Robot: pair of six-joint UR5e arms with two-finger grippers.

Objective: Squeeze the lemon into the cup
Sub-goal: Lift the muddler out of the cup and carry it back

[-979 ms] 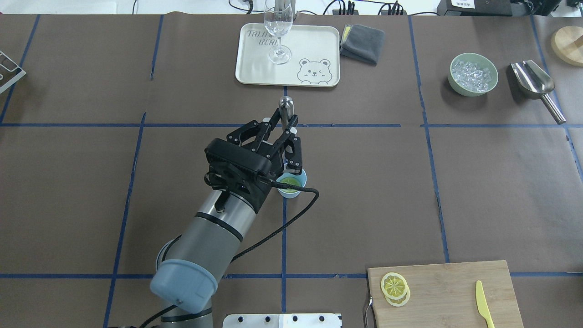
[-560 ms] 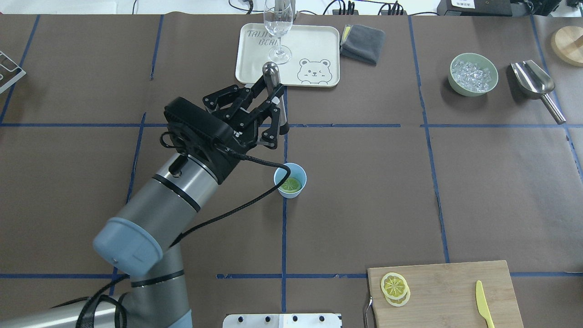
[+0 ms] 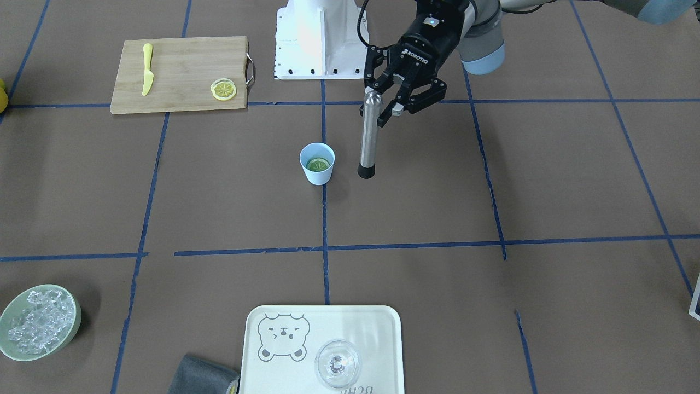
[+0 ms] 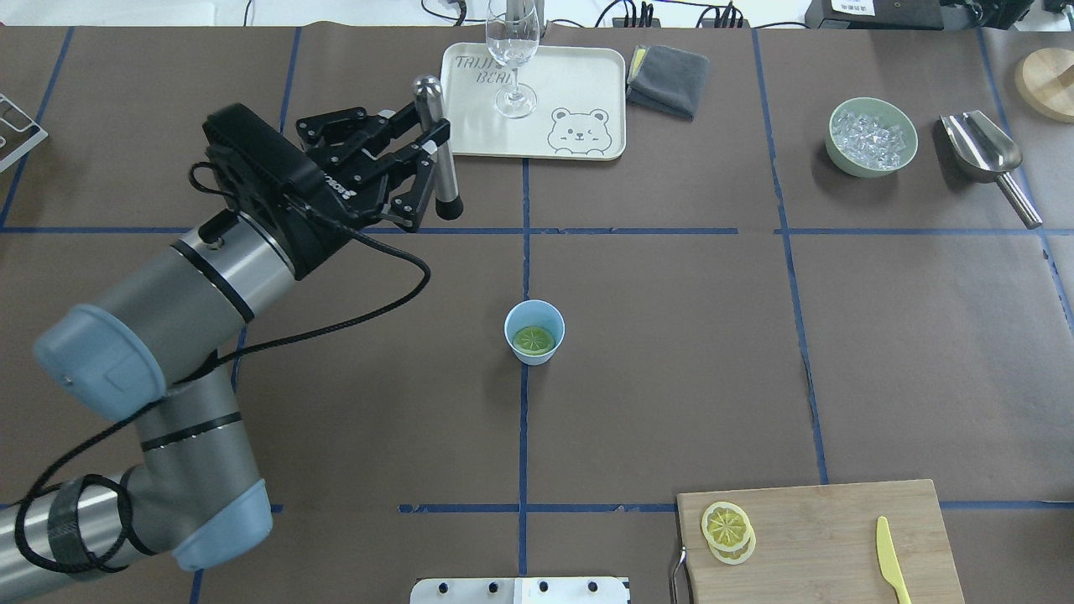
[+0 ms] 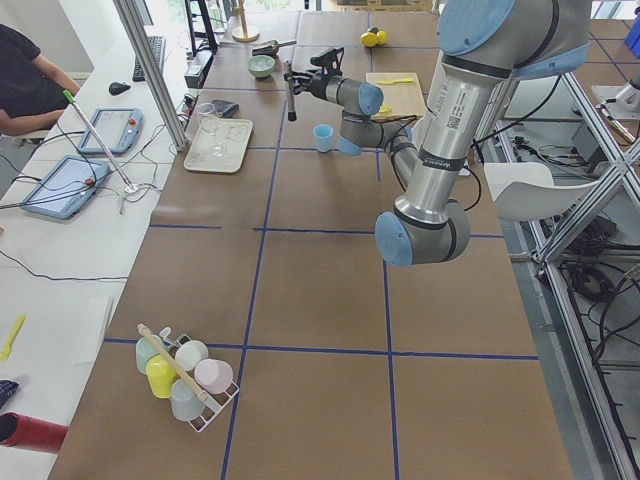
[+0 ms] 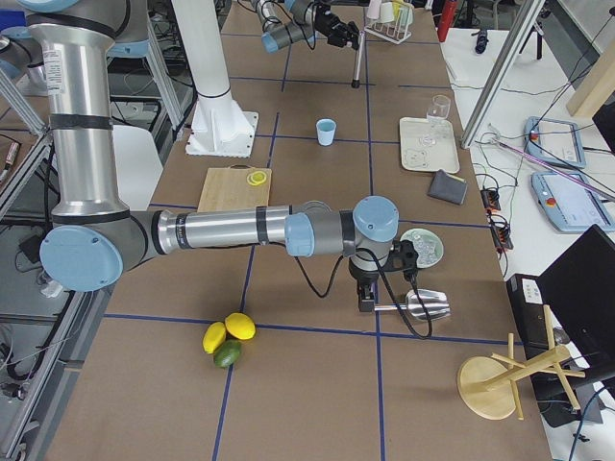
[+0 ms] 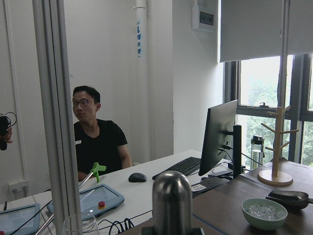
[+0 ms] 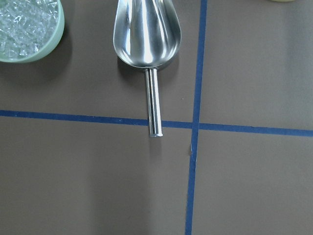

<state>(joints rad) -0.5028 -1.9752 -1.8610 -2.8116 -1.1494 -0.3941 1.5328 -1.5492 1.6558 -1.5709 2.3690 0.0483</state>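
Lemon (image 4: 534,338), greenish in shade, lies flat in the bottom of the light-blue cup (image 3: 318,175) at mid-counter. Left hand (image 4: 430,144) clamps a steel muddler (image 4: 443,176) upright, well apart from the cup. I judge pressing paused or finished; another press needs centring over the mouth. Right hand (image 6: 366,296) hangs by the scoop (image 8: 146,34); it is wide open.

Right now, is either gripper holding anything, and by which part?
The left gripper holds the muddler near its rounded top, black tip down. The right gripper is over the scoop; it is wide open and holds nothing.
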